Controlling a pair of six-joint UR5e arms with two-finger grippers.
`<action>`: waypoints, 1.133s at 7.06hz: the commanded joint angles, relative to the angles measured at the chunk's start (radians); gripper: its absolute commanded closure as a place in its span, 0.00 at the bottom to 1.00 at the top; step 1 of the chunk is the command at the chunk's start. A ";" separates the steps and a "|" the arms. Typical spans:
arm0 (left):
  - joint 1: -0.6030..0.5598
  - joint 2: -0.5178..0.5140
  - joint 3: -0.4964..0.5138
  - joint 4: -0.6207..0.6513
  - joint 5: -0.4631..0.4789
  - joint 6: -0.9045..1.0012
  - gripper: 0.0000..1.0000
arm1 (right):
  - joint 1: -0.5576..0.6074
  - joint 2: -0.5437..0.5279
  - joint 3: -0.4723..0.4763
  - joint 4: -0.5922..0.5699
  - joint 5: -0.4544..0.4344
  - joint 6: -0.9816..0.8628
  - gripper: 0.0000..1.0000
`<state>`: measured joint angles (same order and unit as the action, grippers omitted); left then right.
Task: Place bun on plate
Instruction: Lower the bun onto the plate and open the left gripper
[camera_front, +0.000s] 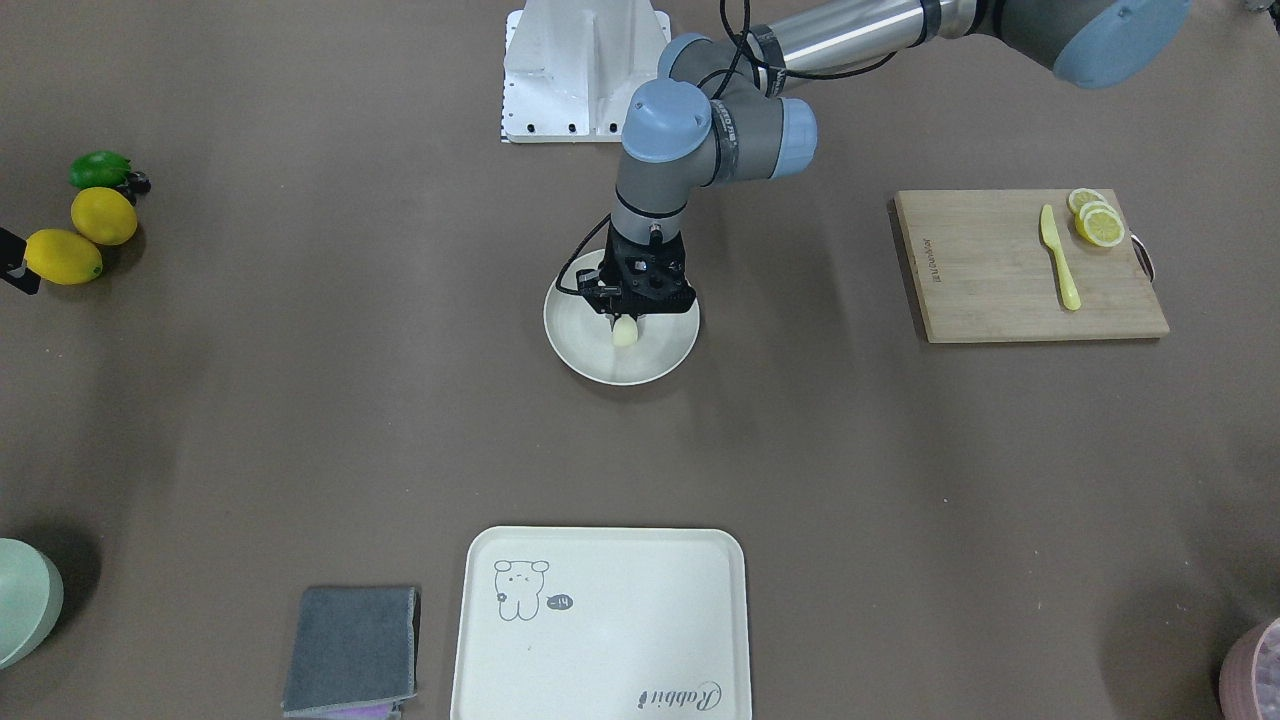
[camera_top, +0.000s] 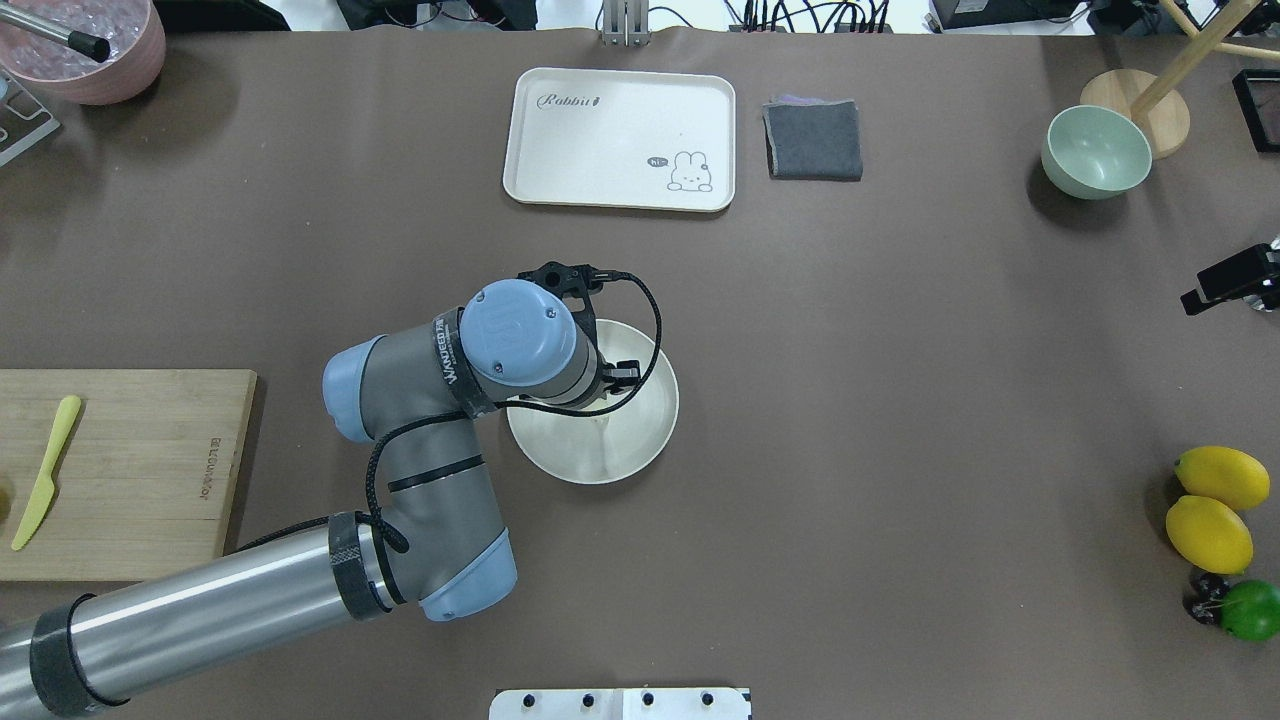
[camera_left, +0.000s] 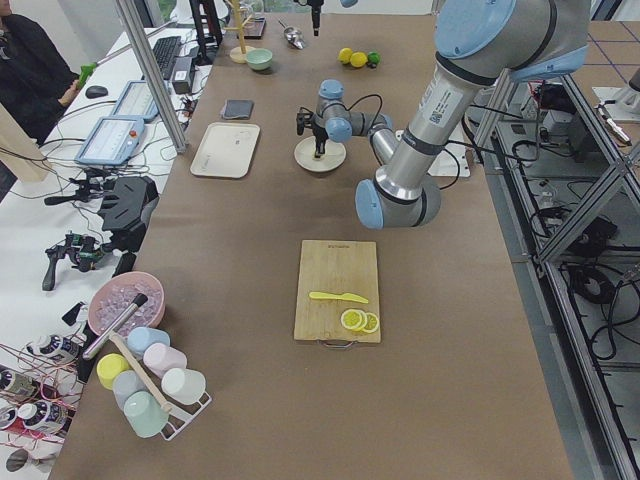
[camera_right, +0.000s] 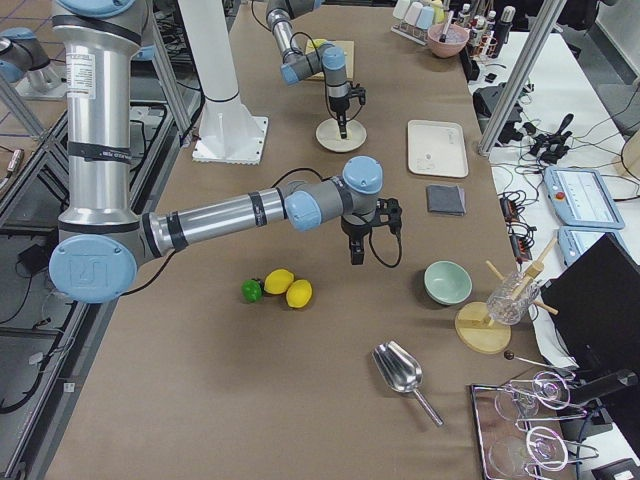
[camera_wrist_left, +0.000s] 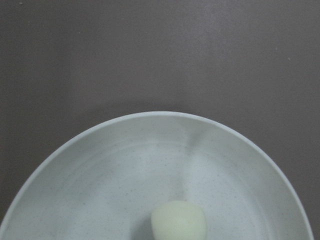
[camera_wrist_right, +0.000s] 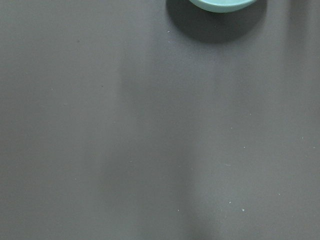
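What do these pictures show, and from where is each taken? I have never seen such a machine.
Two robot arms work at a brown table. Four fixed cameras look from the front, above and both ends; two sit on the wrists. The left gripper hangs over the round plate, the bun at its tip; whether it grips, I cannot tell. The right gripper hangs above the table near the green bowl. Elsewhere: a cutting board with lemon slices, a tray, lemons.
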<state>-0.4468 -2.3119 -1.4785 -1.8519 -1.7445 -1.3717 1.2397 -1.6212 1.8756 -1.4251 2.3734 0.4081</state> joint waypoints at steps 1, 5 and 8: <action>-0.001 0.002 -0.005 0.000 -0.001 0.002 0.31 | -0.002 0.001 0.001 0.000 0.000 0.000 0.01; -0.003 0.002 -0.010 0.003 0.000 0.003 0.17 | -0.002 0.001 -0.001 0.000 0.000 0.000 0.01; -0.007 0.002 -0.020 0.006 -0.001 0.003 0.17 | -0.002 0.001 -0.001 0.000 0.000 0.000 0.00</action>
<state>-0.4513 -2.3102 -1.4906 -1.8477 -1.7451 -1.3683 1.2379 -1.6203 1.8745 -1.4251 2.3731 0.4080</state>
